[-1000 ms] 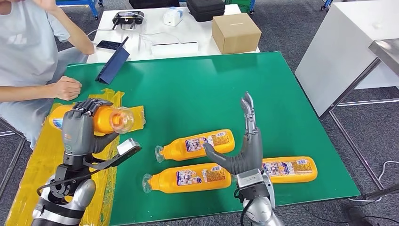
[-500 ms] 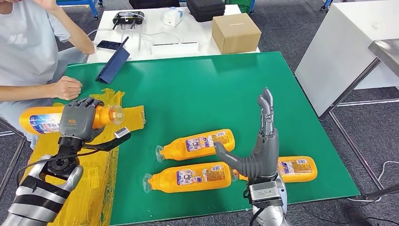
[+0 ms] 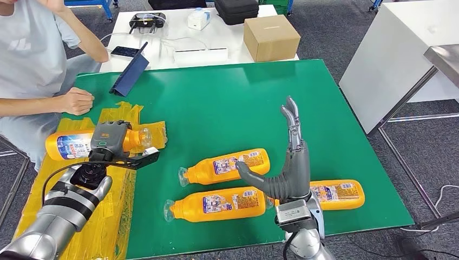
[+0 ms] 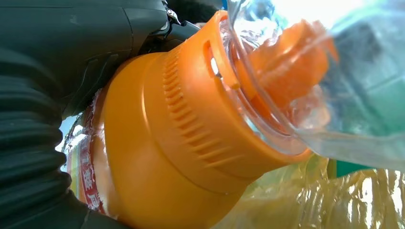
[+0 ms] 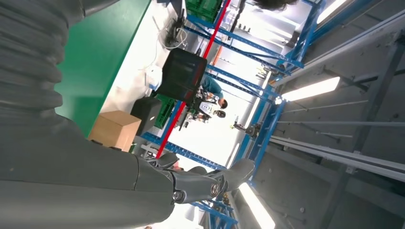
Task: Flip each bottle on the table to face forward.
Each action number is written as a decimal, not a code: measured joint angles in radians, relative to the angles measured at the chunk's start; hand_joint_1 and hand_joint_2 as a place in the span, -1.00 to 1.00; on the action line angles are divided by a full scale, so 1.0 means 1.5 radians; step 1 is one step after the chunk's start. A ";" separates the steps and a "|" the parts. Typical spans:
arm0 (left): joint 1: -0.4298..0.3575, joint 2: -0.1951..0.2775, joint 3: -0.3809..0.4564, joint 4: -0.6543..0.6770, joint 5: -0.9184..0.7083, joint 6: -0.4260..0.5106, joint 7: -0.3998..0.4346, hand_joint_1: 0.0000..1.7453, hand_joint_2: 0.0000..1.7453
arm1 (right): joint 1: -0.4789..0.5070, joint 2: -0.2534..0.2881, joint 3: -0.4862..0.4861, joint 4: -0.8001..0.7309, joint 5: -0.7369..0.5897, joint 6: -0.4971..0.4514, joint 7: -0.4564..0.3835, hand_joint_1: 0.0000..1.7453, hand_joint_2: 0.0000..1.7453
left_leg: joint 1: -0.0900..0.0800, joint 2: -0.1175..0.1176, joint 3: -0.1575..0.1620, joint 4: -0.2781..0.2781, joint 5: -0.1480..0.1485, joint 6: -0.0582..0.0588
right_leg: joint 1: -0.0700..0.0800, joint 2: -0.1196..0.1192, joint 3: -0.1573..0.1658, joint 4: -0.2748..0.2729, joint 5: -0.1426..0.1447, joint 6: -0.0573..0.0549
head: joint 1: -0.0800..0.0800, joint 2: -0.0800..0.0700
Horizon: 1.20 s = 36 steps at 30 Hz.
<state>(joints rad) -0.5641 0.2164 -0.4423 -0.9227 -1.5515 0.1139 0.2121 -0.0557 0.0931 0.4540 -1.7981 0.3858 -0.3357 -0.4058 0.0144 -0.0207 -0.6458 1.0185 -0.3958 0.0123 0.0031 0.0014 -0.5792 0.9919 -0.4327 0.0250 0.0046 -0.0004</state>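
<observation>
My left hand grips an orange bottle around its neck end, holding it sideways low over the yellow sheet, clear cap pointing right. In the left wrist view the same bottle and its clear cap sit close against my fingers. Three more orange bottles lie on the green table: one in the middle, one nearer the front, one at the right. My right hand stands upright and open above them, fingers pointing up, holding nothing.
A person sits at the table's left, one fist resting on its corner. A dark blue folder lies at the back left. Behind stands a white table with a cardboard box, cases and cables.
My left arm has lowered and turned the held bottle, bringing it down toward the yellow sheet. My right hand shifted slightly left and stays upright and open.
</observation>
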 joint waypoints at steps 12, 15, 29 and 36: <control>-0.036 -0.033 0.008 0.142 0.076 -0.003 -0.042 -1.00 1.00 | -0.019 -0.001 0.019 0.033 0.011 0.028 0.017 -1.00 1.00 | 0.000 0.000 0.000 0.000 0.000 0.000 | 0.000 0.000 0.000 0.000 0.000 0.000 | 0.000 0.000; -0.038 -0.043 0.018 0.181 0.093 0.016 -0.034 -1.00 1.00 | -0.026 -0.002 0.026 0.047 0.015 0.033 0.019 -1.00 1.00 | 0.000 0.000 0.000 0.000 0.000 0.000 | 0.000 0.000 0.000 0.000 0.000 0.000 | 0.000 0.000; -0.055 -0.068 0.068 0.264 0.182 0.047 -0.112 -1.00 1.00 | -0.042 -0.011 0.036 0.094 0.014 0.056 0.031 -1.00 1.00 | 0.000 -0.001 0.003 0.000 0.000 0.000 | 0.000 0.000 0.004 0.000 0.000 0.000 | 0.000 0.000; 0.007 -0.092 0.093 0.197 0.258 0.170 -0.166 -1.00 1.00 | -0.045 -0.020 0.041 0.105 0.077 0.054 0.052 -1.00 1.00 | -0.001 -0.001 0.003 0.000 0.000 0.000 | -0.001 0.000 0.003 0.000 0.000 0.000 | 0.000 0.000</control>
<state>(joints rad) -0.5529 0.0785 -0.3035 -0.6273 -1.1645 0.3693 -0.0369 -0.1225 0.0624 0.5159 -1.6407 0.5013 -0.2540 -0.3271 0.0137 -0.0224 -0.6416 1.0181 -0.3955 0.0121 0.0023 0.0009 -0.5741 0.9920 -0.4329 0.0248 0.0045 -0.0004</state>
